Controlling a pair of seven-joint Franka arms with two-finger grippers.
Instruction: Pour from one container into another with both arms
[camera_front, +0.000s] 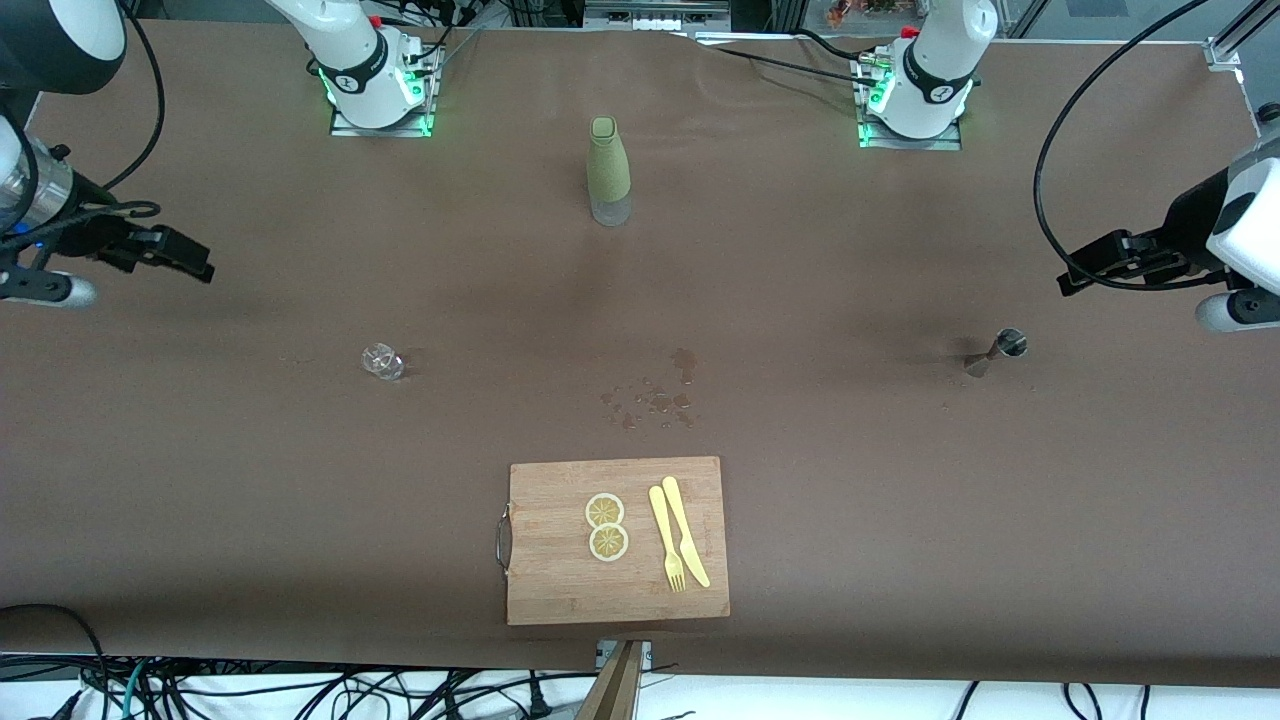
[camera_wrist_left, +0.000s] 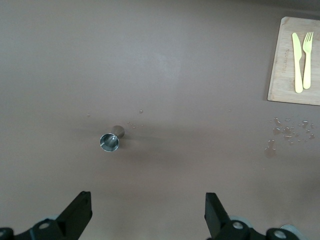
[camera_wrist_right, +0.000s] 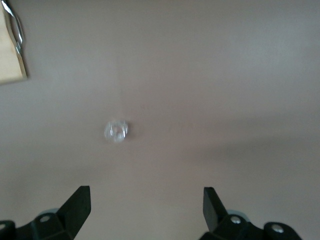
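Note:
A small clear glass (camera_front: 382, 361) (camera_wrist_right: 116, 131) stands on the brown table toward the right arm's end. A metal jigger (camera_front: 1003, 349) (camera_wrist_left: 110, 141) stands toward the left arm's end, with a few drops beside it. My right gripper (camera_front: 200, 265) (camera_wrist_right: 146, 192) hangs open and empty in the air near its end of the table, apart from the glass. My left gripper (camera_front: 1068, 283) (camera_wrist_left: 148, 197) hangs open and empty near the other end, apart from the jigger. A bottle in a green sleeve (camera_front: 608, 170) stands between the two arm bases.
A wooden cutting board (camera_front: 560, 590) (camera_wrist_left: 280, 75) lies near the front camera, with two lemon slices (camera_front: 606, 526), a yellow fork (camera_front: 666, 540) and a knife (camera_front: 686, 530) on it. Spilled drops (camera_front: 655, 395) (camera_wrist_left: 289, 132) wet the table just past the board.

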